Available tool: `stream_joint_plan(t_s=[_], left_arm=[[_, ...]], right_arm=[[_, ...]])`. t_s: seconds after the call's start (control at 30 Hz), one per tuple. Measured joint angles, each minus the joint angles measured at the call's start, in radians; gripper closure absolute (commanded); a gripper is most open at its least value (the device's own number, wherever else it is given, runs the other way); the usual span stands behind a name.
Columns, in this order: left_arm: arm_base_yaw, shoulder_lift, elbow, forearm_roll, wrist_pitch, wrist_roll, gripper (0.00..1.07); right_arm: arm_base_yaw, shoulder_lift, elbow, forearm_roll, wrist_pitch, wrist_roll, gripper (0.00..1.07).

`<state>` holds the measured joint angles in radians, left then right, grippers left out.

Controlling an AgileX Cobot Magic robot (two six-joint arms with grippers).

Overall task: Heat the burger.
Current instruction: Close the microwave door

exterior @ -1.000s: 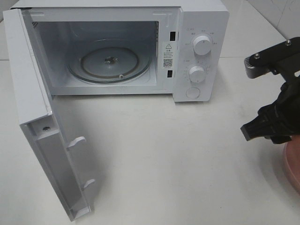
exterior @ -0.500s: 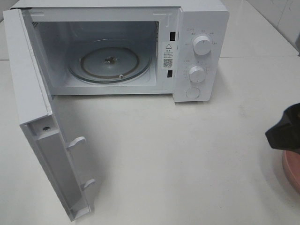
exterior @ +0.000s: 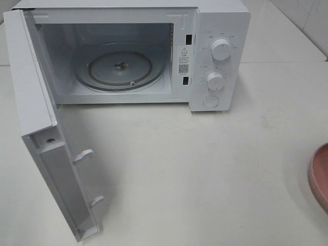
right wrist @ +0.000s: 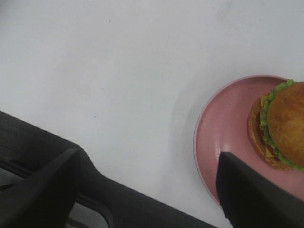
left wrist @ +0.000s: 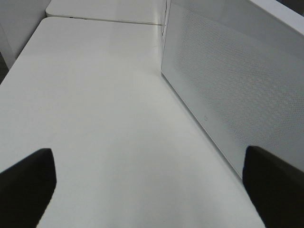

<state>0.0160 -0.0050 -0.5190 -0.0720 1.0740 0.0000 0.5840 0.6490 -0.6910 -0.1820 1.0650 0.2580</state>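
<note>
The burger, with its golden-brown bun and green lettuce frill, lies on a pink plate in the right wrist view. My right gripper hovers open above the white table beside it, one finger overlapping the plate's rim in the picture. Nothing is between its fingers. Only a sliver of the plate shows at the right edge of the exterior view, and the burger is out of that view. My left gripper stands wide open over bare table, next to the microwave door's outer face.
The white microwave stands at the back with its door swung fully open to the left. Inside it sits a glass turntable. Two knobs and a button are on its right panel. White table spreads in front.
My right arm has moved off to the right, out of the exterior view, uncovering more of the pink plate's edge. The microwave and its door have not moved.
</note>
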Motion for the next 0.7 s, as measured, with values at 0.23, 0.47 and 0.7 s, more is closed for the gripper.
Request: stream_joint_plan(t_s=[0.23,0.47,0.7], left_arm=[[0.0,0.0,0.0,0.0,0.0,0.0,0.06],[0.0,0.0,0.0,0.0,0.0,0.0,0.06],[0.0,0.0,0.0,0.0,0.0,0.0,0.06]], right_arm=[[-0.083,-0.197,0.035,0.007,0.004,-0.071,0.31],[-0.239,-0.359,0.112,0.046,-0.003,-0.133,0.31],[-0.366,-0.534,0.172,0.093,-0.069,-0.154,0.31]])
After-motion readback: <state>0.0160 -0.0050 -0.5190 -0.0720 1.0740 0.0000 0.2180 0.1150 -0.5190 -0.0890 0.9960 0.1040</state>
